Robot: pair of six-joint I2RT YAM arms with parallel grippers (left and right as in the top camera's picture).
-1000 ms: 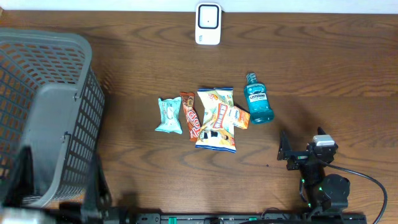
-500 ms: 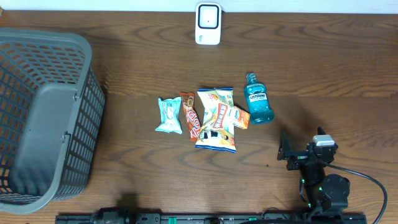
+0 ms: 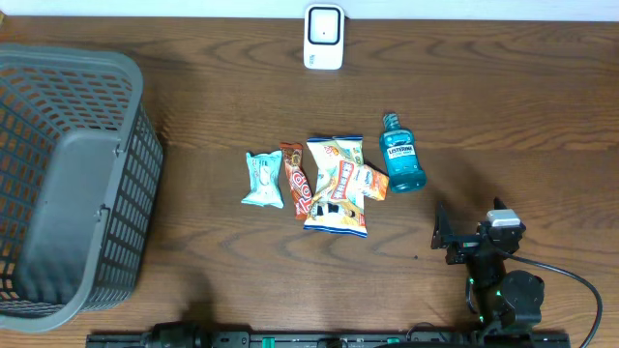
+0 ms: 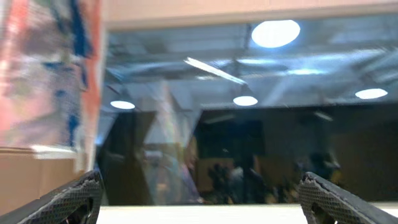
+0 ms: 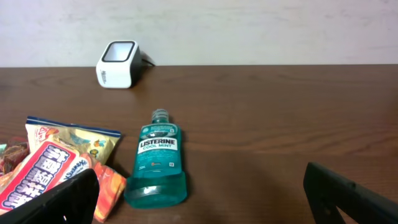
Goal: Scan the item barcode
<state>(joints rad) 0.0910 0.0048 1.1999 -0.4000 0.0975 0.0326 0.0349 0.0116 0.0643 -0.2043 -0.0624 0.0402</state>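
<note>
Overhead first: what changed is on my left side. A second ago the left arm loomed as a dark blur over the basket [image 3: 135, 193] at nine o'clock. It has since pulled out of frame, and the basket stands empty. Nothing else moved. The scanner [image 3: 323, 37] sits at twelve o'clock by the table [image 3: 503, 87] edge, and the snack packets [image 3: 338, 186] lie bunched at centre. The mouthwash bottle [image 3: 400, 155] lies just beside them toward three o'clock, cap toward twelve. The right arm [image 3: 493, 261] waits at five o'clock, apart from the bottle.

Left wrist: the left gripper [image 4: 199, 196] is spread wide with nothing between its fingers, aimed up at ceiling lights [image 4: 275, 33] rather than the table.

Right wrist: the right gripper [image 5: 199, 193] is likewise released and empty. The bottle lies at eleven o'clock ahead of it, the scanner beyond.

My read: with the left arm out of the way, the scan has not begun. The right side is best placed to start, likely on the bottle.
</note>
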